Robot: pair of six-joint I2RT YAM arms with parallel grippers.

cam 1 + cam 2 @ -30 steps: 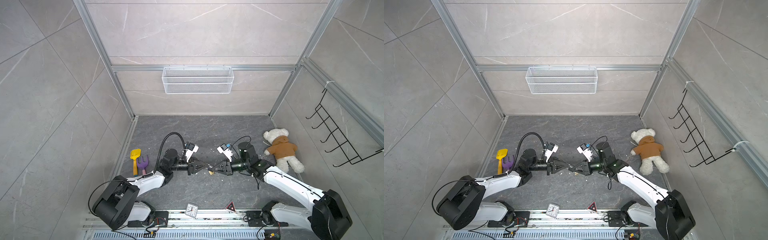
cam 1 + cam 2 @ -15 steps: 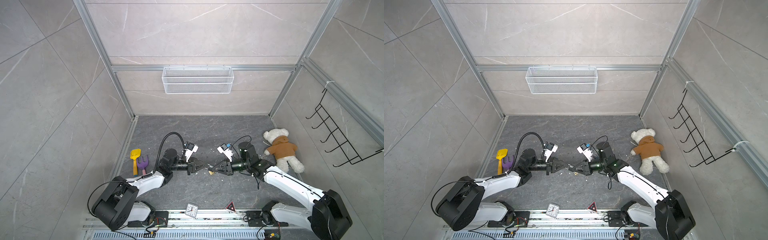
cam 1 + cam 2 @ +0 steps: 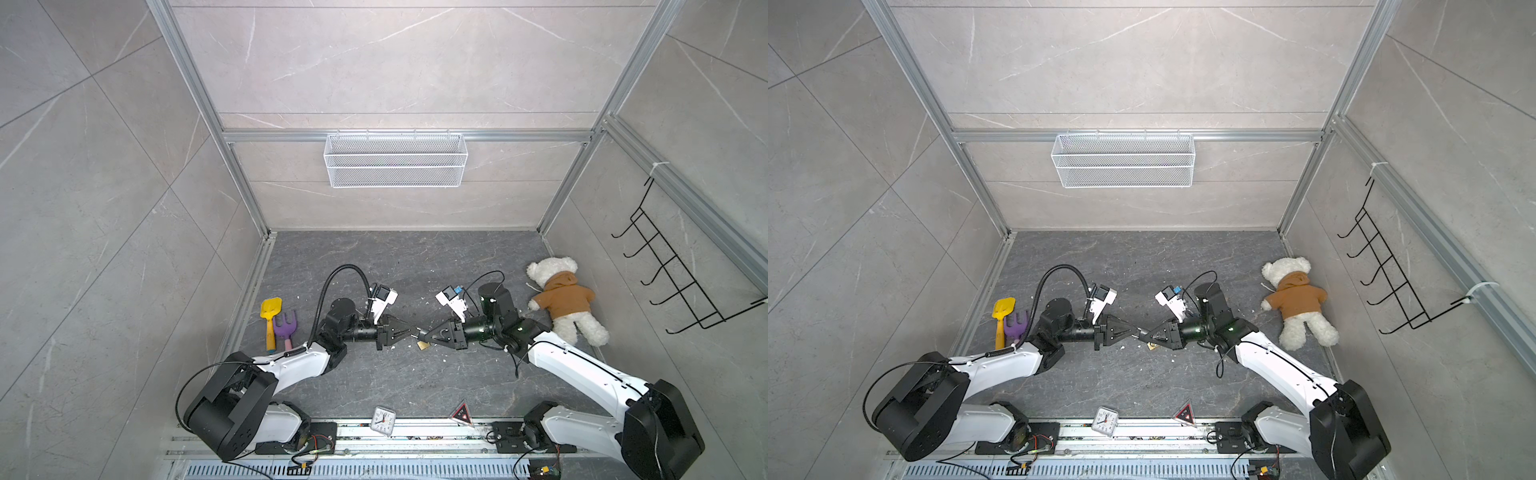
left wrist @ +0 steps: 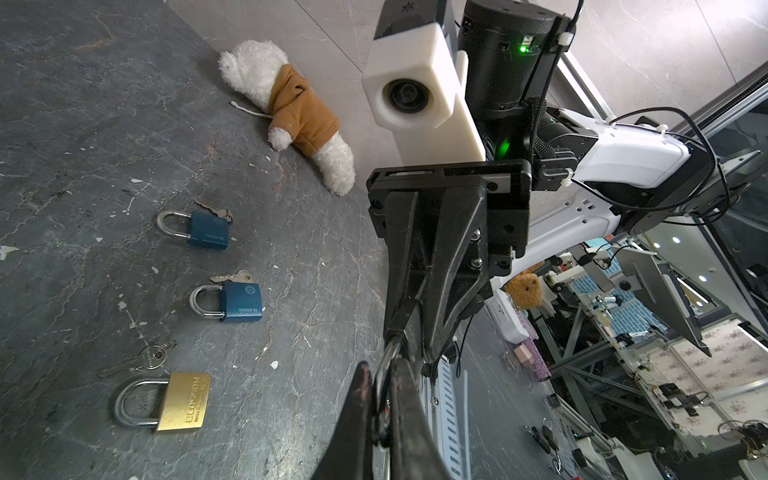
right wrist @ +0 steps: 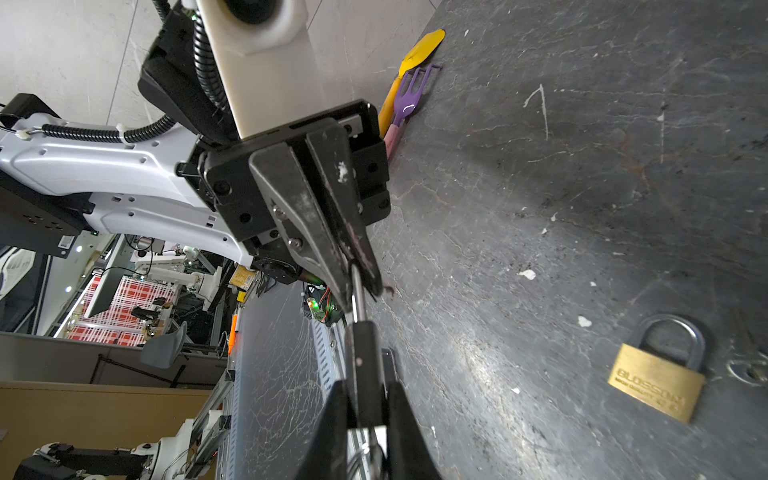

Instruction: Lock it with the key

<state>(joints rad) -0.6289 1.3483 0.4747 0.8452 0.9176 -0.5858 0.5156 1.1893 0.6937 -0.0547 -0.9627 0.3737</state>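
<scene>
Spreading under everything is the dark stone-patterned desk (image 3: 374, 266). The left arm (image 3: 291, 365) and right arm (image 3: 582, 365) reach in low from the near edge, and their tips meet just above its middle. Next in size, a white teddy bear (image 3: 565, 299) in a brown hoodie lies by the right wall. A yellow toy shovel (image 3: 270, 316) and a purple rake (image 3: 286, 326) lie side by side near the left wall.

Held clear of the desk between the arms is a dark padlock (image 5: 363, 365). The right jaws grip its body, and the left jaws are pinched tight on its silver shackle (image 5: 358, 291). On the desk lie a brass padlock (image 4: 183, 401), one blue padlock (image 4: 210, 232) and a second blue padlock (image 4: 243, 301), each blue one with a key touching its body. Smallest, a loose key (image 4: 137, 361) on a ring lies just beside the brass padlock.
</scene>
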